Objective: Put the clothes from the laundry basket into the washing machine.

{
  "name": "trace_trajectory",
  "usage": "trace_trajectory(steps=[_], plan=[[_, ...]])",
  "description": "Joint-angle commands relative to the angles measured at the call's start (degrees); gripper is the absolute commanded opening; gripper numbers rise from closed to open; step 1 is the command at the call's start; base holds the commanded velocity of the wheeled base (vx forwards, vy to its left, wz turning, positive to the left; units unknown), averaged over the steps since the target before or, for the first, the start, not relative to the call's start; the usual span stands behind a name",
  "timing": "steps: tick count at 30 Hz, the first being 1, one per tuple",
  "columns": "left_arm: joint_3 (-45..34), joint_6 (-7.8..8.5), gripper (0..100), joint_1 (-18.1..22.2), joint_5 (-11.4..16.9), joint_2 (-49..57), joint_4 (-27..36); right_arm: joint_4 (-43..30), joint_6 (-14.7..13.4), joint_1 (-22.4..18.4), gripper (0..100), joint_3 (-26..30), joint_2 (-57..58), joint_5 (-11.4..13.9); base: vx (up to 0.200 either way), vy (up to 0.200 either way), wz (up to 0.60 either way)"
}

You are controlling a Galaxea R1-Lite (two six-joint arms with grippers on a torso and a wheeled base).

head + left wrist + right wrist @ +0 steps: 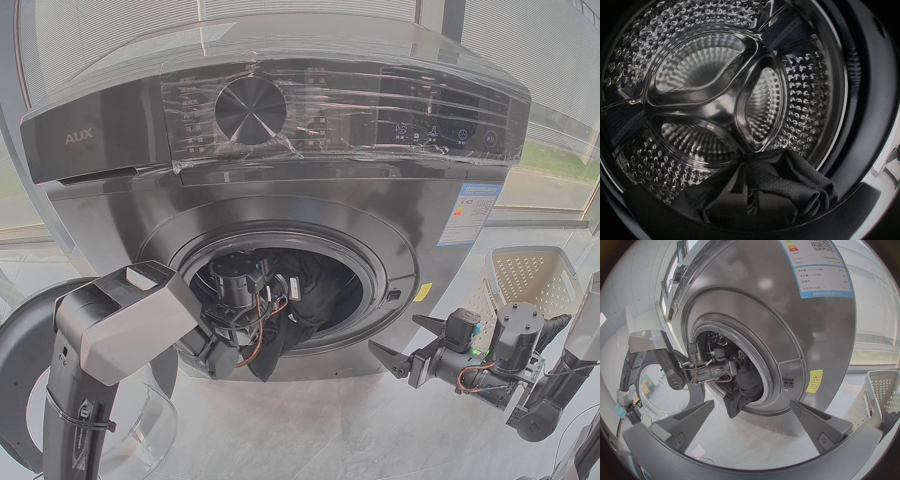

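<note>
The washing machine (281, 206) stands with its round door swung open. A black garment (294, 325) hangs over the lower rim of the drum opening, partly inside and partly drooping outside. In the left wrist view the same garment (778, 187) hangs bunched from my left gripper's closed fingers. My left gripper (290, 290) sits in the opening right at the garment. My right gripper (406, 342) hovers open and holding nothing, low in front of the machine's right side, beside the white laundry basket (531, 275).
The open door (25, 350) with its glass bowl sticks out at the machine's left, close under my left arm. The basket (881, 390) stands on the pale floor at the machine's right. Bare floor (312, 425) stretches in front of the machine.
</note>
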State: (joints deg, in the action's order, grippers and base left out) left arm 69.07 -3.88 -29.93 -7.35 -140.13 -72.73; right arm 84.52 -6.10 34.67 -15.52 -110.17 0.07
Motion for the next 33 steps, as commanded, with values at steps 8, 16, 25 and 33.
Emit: trace_trajectory(steps=[8, 16, 25, 33], plan=[[17.41, 0.19, 0, 2.24, -2.14, -7.61, 6.99, -0.05, -0.06, 1.72, 100, 0.75, -0.40, -0.07, 0.000, 0.000, 0.00], [26.11, 0.10, 0, 2.77, -4.95, -10.16, 8.31, -0.14, -0.06, 2.60, 100, 1.10, -0.49, -0.07, 0.000, 0.000, 0.00], [24.18, -0.43, 100, 2.24, -5.04, -9.55, 7.87, -0.05, -0.06, 2.60, 100, 1.19, -0.49, -0.07, 0.000, 0.000, 0.00], [8.71, -0.34, 100, 0.40, -2.76, -0.05, 12.61, 0.03, -0.06, 2.60, 100, 1.19, -0.49, -0.07, 0.000, 0.000, 0.00]])
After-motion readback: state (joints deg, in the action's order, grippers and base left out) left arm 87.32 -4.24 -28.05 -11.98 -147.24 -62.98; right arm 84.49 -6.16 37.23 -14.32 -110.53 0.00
